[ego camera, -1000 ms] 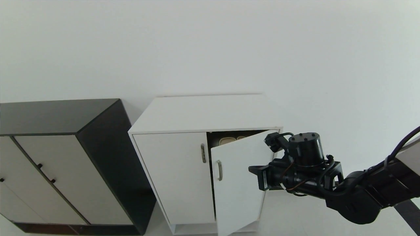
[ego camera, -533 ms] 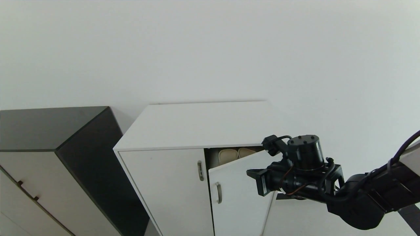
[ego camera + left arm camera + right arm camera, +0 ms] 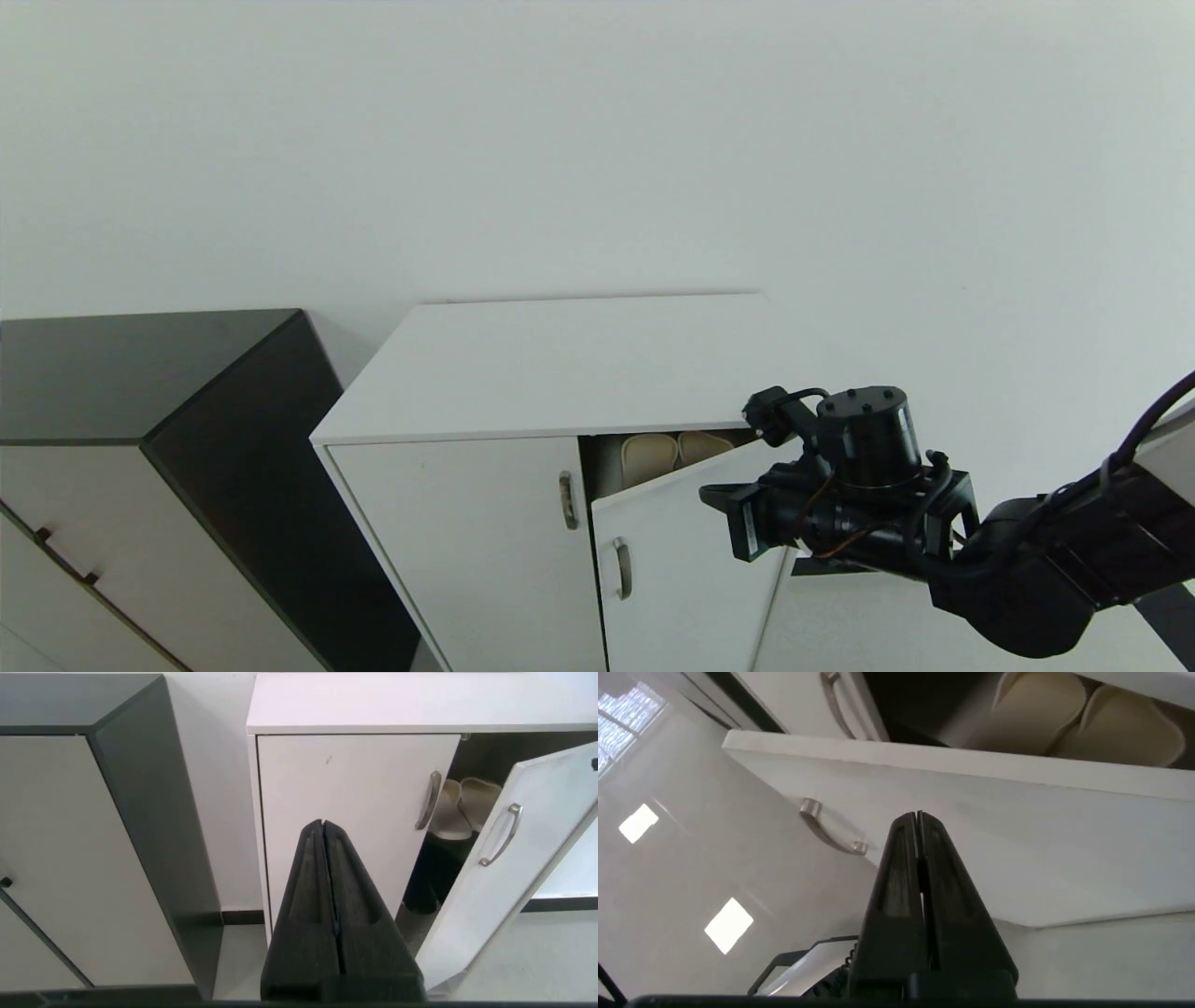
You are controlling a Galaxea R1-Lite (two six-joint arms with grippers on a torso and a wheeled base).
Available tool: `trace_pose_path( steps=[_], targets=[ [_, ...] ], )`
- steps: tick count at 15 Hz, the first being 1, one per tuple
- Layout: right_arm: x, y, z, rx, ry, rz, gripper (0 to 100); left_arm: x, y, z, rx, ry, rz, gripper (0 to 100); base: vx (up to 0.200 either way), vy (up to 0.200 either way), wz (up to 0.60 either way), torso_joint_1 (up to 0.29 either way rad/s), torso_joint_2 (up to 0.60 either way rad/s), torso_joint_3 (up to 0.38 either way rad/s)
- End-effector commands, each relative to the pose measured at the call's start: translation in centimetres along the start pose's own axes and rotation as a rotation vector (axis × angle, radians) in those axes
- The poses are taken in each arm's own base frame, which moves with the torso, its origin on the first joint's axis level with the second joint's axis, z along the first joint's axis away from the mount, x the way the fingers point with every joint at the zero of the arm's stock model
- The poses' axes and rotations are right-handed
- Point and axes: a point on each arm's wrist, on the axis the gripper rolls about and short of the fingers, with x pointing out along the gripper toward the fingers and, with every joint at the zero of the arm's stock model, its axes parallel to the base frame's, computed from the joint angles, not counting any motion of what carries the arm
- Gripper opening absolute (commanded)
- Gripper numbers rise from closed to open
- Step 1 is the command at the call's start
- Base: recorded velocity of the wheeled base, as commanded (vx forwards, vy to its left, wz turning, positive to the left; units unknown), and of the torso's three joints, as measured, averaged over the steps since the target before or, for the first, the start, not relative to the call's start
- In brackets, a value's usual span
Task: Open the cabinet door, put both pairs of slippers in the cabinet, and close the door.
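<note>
Plain white wall (image 3: 597, 140) behind, with the white cabinet (image 3: 560, 364) against it and a dark cabinet (image 3: 140, 373) just beside it on the left. Its right-hand door (image 3: 681, 560) hangs partly open. Beige slippers (image 3: 651, 455) sit side by side on the upper shelf, near its front edge. Right claw (image 3: 919, 821) has its fingers pressed together by that door's outer face, maybe touching, hard to tell. Left claw (image 3: 323, 826), also pressed together, sits out in front of the shut left door.

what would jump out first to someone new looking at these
The white cabinet in the middle, its right door ajar with beige slippers showing inside. The right claw, shut, sits close to that door's outer face. A dark cabinet stands left of it.
</note>
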Motion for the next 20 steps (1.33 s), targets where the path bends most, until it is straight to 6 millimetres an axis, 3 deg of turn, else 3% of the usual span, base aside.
trace_pose_path(
  steps=[1, 7, 20],
  targets=[
    [0.6, -0.2, -0.4, -0.001, 0.005, -0.003, 0, 0.0, 0.0, 0.0, -0.001, 0.000, 0.000, 0, 0.000, 0.000, 0.00, 0.000, 0.00, 0.000],
    [3.0, -1.8, -1.3, 0.007, -0.040, -0.029, 0, 0.0, 0.0, 0.0, -0.002, 0.000, 0.000, 0, 0.000, 0.000, 0.00, 0.000, 0.00, 0.000],
    [4.2, -3.2, -1.4, 0.021, -0.043, -0.057, 0, 0.0, 0.0, 0.0, -0.004, 0.000, -0.002, 0, 0.000, 0.000, 0.00, 0.000, 0.00, 0.000]
  ],
)
